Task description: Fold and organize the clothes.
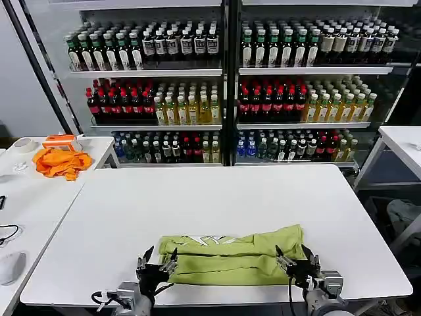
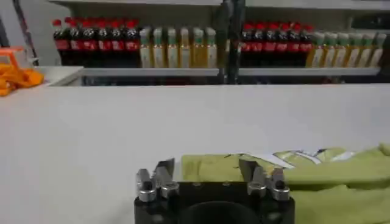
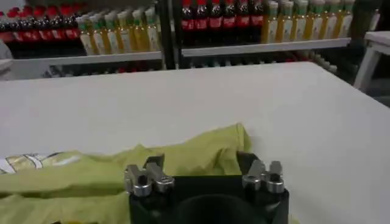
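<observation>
Lying folded lengthwise near the white table's front edge, the thin lime short-sleeved T-shirt sits between spread-fingered, empty left gripper and right gripper; uneven pinches risk skewing the next fold.

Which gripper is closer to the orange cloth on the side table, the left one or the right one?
The left. The left gripper sits open at the lime T-shirt's near left end, on the orange cloth's side. The right gripper, also open, is at the shirt's right end, farther away.
</observation>
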You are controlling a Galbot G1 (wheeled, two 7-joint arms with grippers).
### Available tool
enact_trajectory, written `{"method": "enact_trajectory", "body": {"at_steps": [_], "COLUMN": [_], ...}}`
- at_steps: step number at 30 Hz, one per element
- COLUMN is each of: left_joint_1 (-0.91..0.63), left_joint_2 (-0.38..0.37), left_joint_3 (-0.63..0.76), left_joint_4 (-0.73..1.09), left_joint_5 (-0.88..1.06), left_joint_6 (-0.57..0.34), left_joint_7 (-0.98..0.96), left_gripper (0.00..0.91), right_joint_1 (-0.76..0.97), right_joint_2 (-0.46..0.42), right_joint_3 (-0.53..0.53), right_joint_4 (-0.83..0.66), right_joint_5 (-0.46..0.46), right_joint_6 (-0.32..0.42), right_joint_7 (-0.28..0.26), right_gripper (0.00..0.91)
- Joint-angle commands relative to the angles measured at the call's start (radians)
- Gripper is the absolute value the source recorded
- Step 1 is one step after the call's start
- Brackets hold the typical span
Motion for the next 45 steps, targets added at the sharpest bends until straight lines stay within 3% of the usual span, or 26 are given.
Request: {"method": "enact_trajectory", "body": {"at_steps": [1,11,12,13,14,31,45], "left_joint_1": [0.007,-0.03,-0.033,-0.037,-0.041,-0.048,-0.047], "left_joint_2": [-0.136,-0.18,-0.183,-0.184,-0.185,-0.208,-0.18], "left_joint_3": [0.011,0.029,0.029,0.029,0.028,0.027,-0.049], "left_joint_4": [0.061,0.143,0.146,0.148,0.154,0.192,0.086], "left_joint_5": [0.058,0.06,0.056,0.053,0.053,-0.005,-0.258], "left_joint_6": [-0.014,-0.02,-0.019,-0.019,-0.02,-0.075,-0.08], "left_joint_7": [-0.04,-0.03,-0.031,-0.031,-0.031,-0.015,-0.002], "left_gripper": [0.907,0.907,0.413,0.131,0.03,0.02,0.02], "right_joint_1": [-0.021,-0.018,-0.018,-0.018,-0.017,0.005,0.012], "right_joint_2": [0.011,0.016,0.017,0.018,0.02,0.026,0.034], "right_joint_3": [0.002,0.003,0.002,0.002,0.0,0.005,0.008], "right_joint_4": [0.011,0.008,0.01,0.012,0.014,0.004,-0.003], "right_joint_5": [-0.013,-0.006,0.0,0.006,0.01,0.041,0.038], "right_joint_6": [0.008,0.01,0.008,0.008,0.006,0.007,0.009], "right_joint_7": [0.002,0.001,0.002,0.002,0.003,0.021,0.024], "right_gripper": [0.907,0.907,0.907,0.907,0.907,0.907,0.907]}}
